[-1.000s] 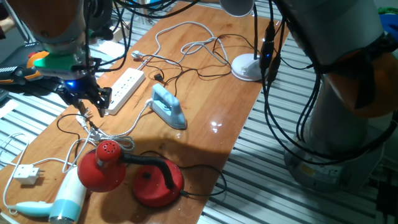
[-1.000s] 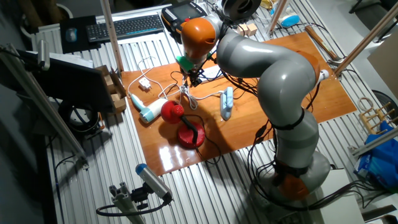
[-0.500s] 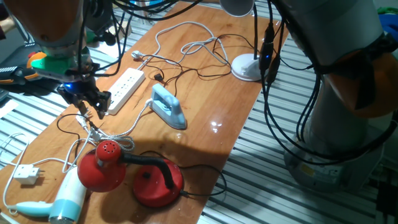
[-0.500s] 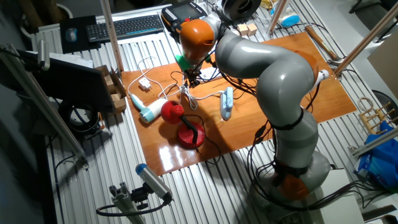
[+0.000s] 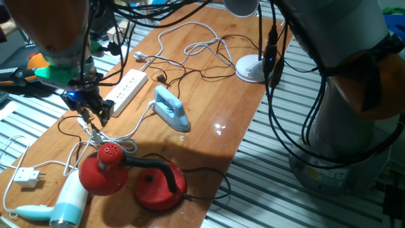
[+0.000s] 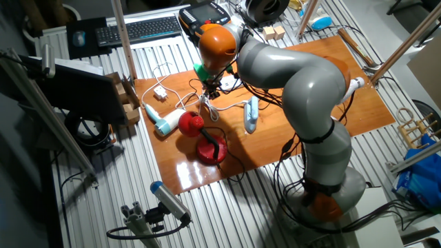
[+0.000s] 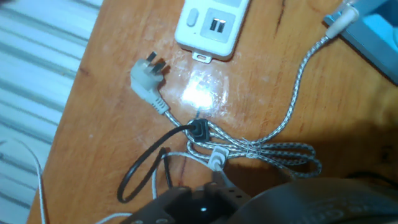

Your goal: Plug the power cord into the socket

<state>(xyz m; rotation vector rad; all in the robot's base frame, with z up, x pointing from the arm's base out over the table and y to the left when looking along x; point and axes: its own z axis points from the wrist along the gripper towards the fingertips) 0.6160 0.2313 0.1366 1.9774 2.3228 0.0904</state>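
In the hand view the power cord lies as a thin black loop on the wood, ending in a small black plug that rests across the braided cord bundle. The socket, a white power strip, shows its near end at the top; in one fixed view it lies lengthwise on the table. My gripper hangs part open well above the black plug, beside the strip's near end, holding nothing. The arm covers most of this spot in the other fixed view, where the gripper is small.
A white-grey plug on a braided cord lies left of the strip. The blue iron sits to its right. A red lamp, hair dryer, square white plug and white lamp base share the table.
The gripper has moved slightly down. The cords and plugs have not moved.
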